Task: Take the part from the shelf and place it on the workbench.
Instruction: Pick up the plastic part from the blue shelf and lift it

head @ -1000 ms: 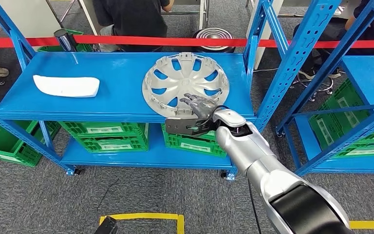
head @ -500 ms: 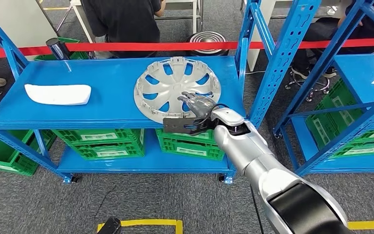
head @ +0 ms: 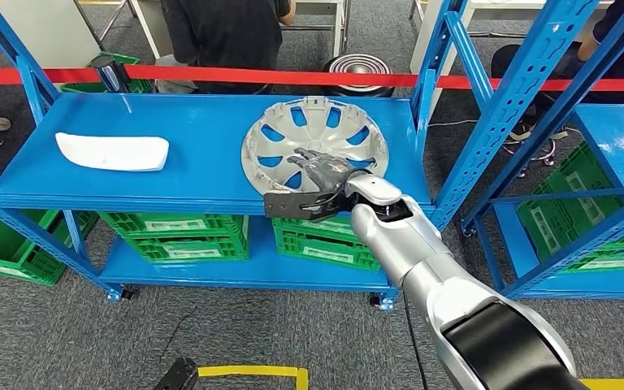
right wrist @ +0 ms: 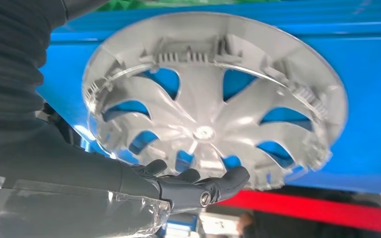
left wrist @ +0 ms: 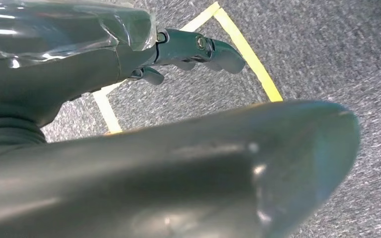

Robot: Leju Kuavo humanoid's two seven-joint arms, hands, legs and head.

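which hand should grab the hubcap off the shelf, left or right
Right. The right hand is already stretched over the near rim of the silver hubcap on the blue shelf, fingers spread. The left hand hangs low over the grey carpet beside the yellow floor tape, away from the shelf.

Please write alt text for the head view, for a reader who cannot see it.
The robot's right hand reaches over the near edge of a silver wheel cover lying on a blue shelf. A white part lies further left on the same shelf, and green crates stand below.
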